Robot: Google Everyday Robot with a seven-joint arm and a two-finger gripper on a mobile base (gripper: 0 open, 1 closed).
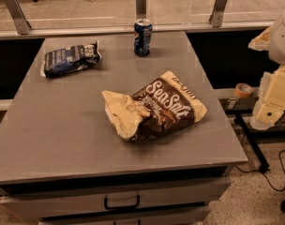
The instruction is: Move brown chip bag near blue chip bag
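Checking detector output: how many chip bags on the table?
2. The blue chip bag lies at the far-left corner of the table; the brown chip bag lies near the middle, toward the right. None seem hidden. The hand hangs beyond the right edge.

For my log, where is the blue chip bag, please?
The blue chip bag lies on the table left of the soda can; hand beyond its right edge.

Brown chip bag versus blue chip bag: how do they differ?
The brown chip bag is larger, brown and cream, at the middle of the table; the blue chip bag is smaller, navy, near its far-left corner. Both lie flat, crumpled. The gripper is beyond the table's right edge.
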